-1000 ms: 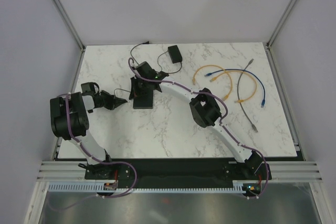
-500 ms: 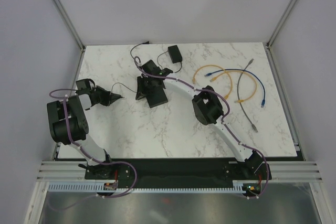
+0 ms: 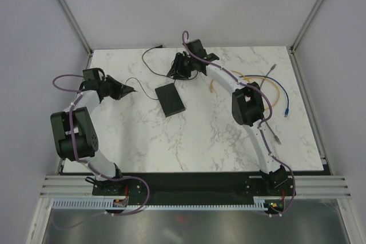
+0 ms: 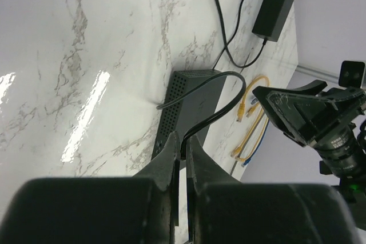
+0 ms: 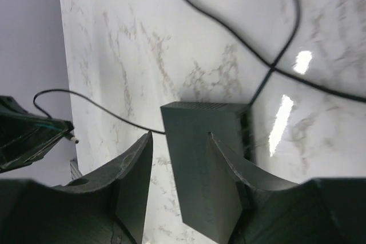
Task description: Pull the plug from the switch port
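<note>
While the left gripper is pinching the cord, plug is hanging free, left of the switch; right gripper is hovering spread, beyond it.

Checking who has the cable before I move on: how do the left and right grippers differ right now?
The left gripper is shut on the thin black cord; the right gripper stands open, holding nothing. The left gripper sits toward the left side of the white marble table, while the right gripper is over its far side, beyond the flat matte-black rectangular box. Neither touches the box.
</note>
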